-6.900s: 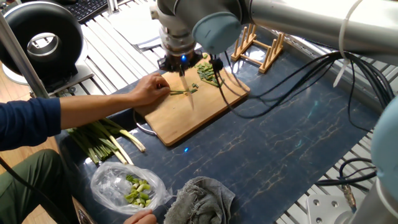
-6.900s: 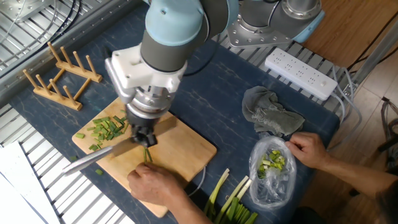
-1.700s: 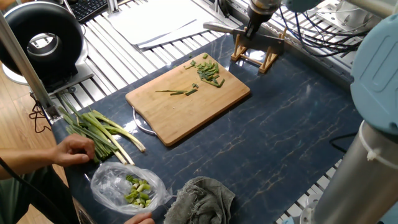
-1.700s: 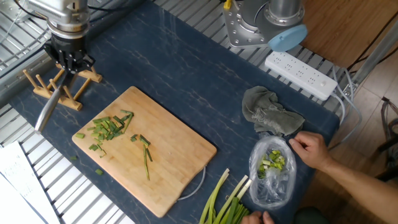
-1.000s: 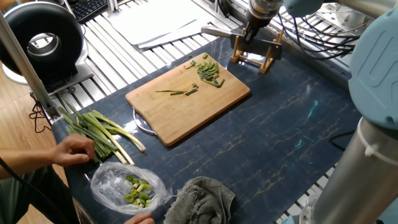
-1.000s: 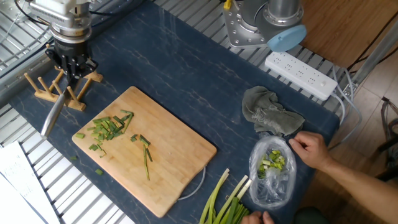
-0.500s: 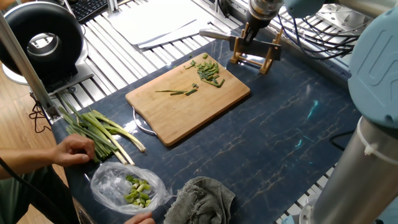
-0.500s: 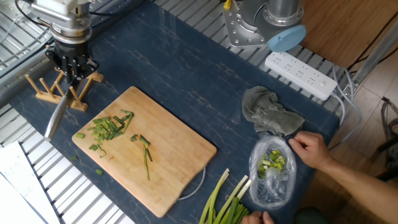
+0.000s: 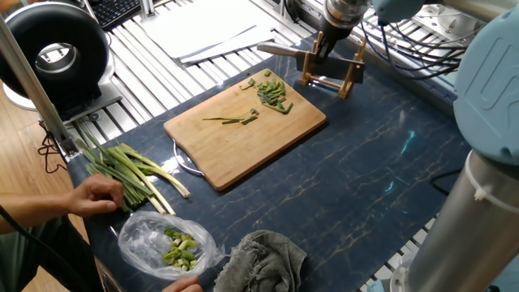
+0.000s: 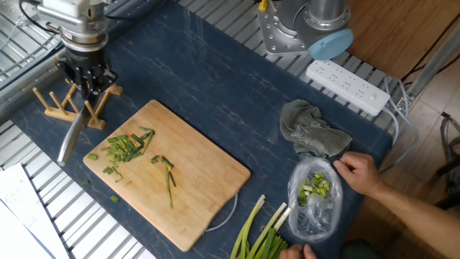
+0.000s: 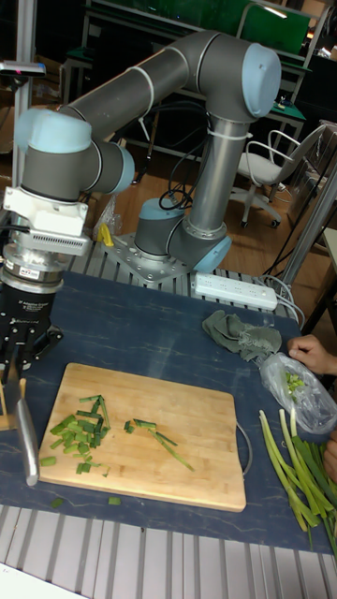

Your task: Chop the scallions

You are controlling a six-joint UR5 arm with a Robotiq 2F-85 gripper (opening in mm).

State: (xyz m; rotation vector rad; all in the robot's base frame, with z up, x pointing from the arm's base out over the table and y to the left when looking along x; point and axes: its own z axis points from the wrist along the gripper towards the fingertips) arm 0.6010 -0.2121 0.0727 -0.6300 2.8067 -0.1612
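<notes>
The scallions lie on the wooden cutting board: a heap of short green bits at its far end and one thin cut stalk near the middle. They show again as bits and stalk, and as bits in the tall view. My gripper hangs over the wooden peg rack, off the board's end, shut on a knife whose blade points down and outward. It is seen again as gripper and gripper.
A thicker bundle of stalks lies beside the board under a person's hand. A clear bag of chunks, held by the other hand, a grey cloth and a power strip sit nearby.
Seven seconds ago the gripper held the knife over the board while a hand steadied the stalk. It has since gone to the rack, drifting slightly along it in the last second.
</notes>
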